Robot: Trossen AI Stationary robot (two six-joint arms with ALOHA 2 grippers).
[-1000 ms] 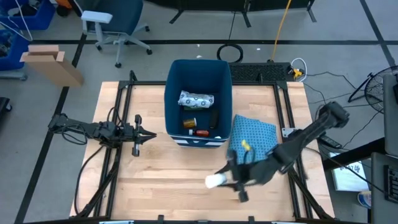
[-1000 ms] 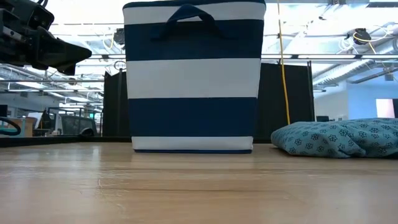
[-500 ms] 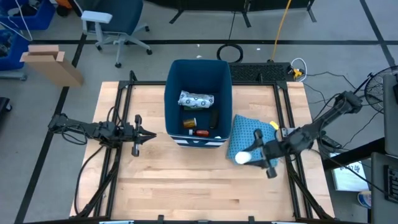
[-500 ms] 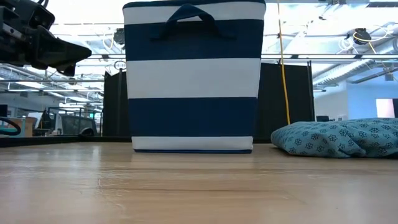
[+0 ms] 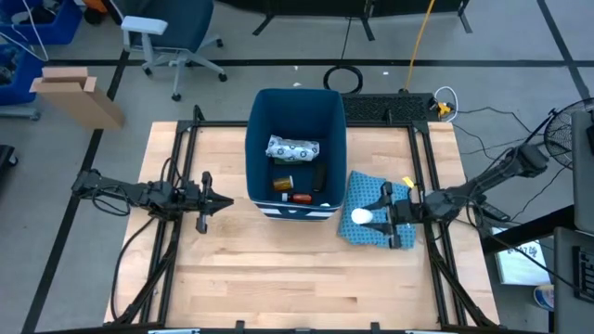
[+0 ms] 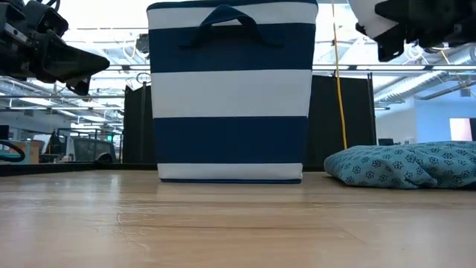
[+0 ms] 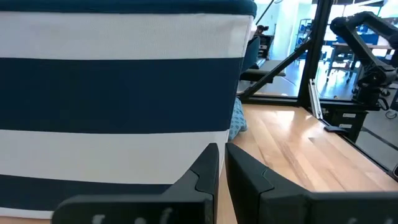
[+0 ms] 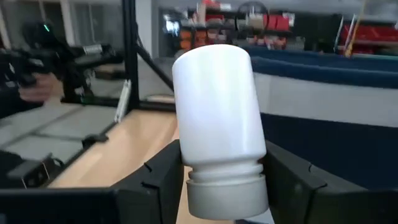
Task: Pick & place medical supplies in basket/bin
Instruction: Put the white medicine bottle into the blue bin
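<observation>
Gripping a white cylindrical plastic bottle (image 8: 219, 124) between both fingers, your right hand (image 5: 379, 217) hangs above the blue patterned cloth (image 5: 369, 193) near the worktop's (image 5: 278, 269) right edge, just beside the deep dark-blue and white striped tub (image 5: 295, 107). Inside the tub lie a white speckled flat packet (image 5: 293, 148), an orange pill bottle (image 5: 283, 183) and a red-white tube (image 5: 299, 197). Your left hand (image 5: 225, 201) waits off the tub's left side, near the worktop's left edge, its fingers (image 7: 205, 174) drawn together with only a narrow slit between them, holding nothing.
</observation>
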